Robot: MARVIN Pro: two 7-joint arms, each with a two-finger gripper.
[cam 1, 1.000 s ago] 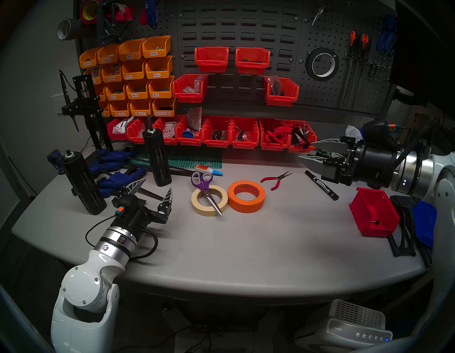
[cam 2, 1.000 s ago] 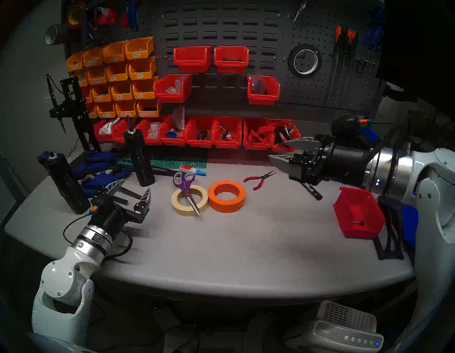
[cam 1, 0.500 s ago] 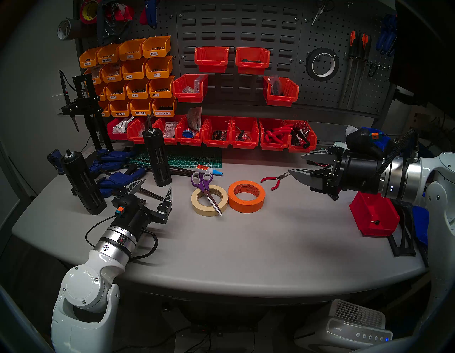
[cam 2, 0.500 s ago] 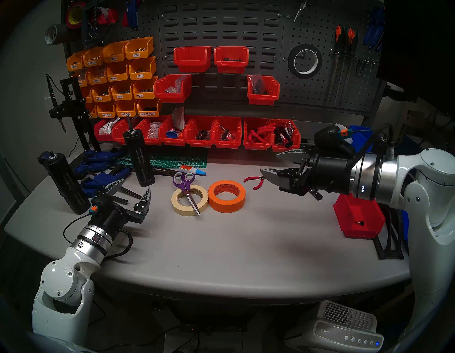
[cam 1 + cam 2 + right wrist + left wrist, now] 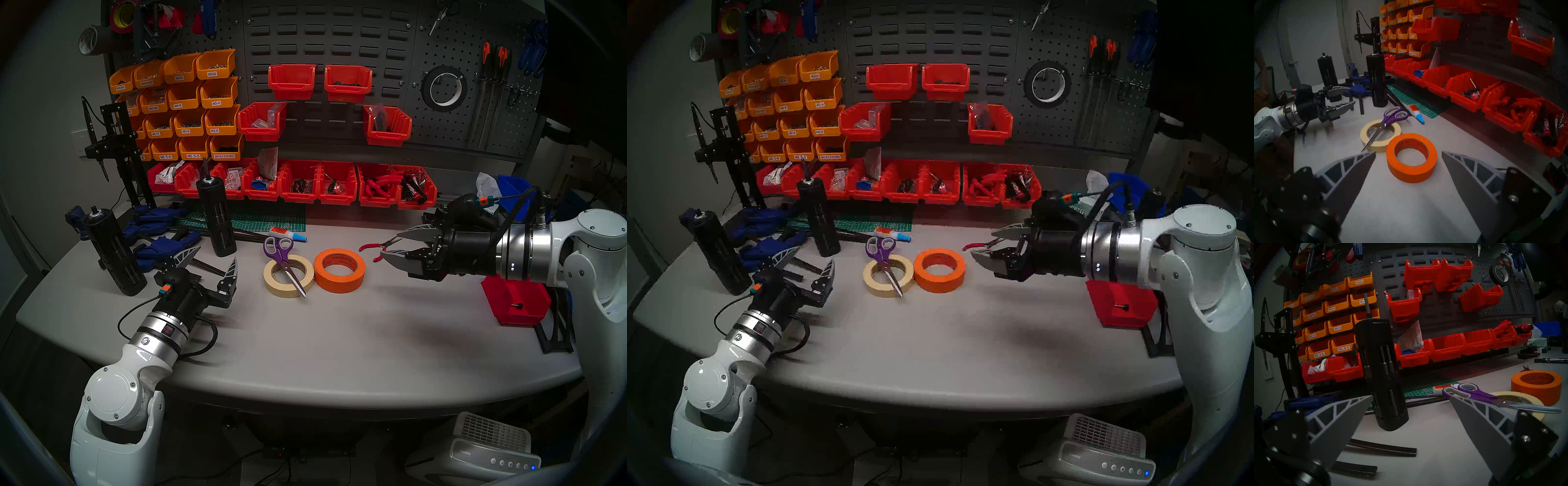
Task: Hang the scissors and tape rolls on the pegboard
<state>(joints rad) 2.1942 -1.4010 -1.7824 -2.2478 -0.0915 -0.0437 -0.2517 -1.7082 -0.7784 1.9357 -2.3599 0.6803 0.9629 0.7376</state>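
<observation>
Right claw point(image 5: 390, 245) hangs wide and empty near the orange tape roll point(image 5: 339, 270), likely next to hang. Left claw point(image 5: 212, 263) waits wide. Pegboard point(image 5: 441, 129) holds the black tape roll point(image 5: 443, 88). Beige tape roll point(image 5: 288, 276) lies flat on the tabletop point(image 5: 305, 339); purple scissors point(image 5: 283, 259) rest across it.

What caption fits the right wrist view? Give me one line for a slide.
Open right gripper faces the orange tape roll; purple scissors lie across the beige tape roll beyond.
</observation>
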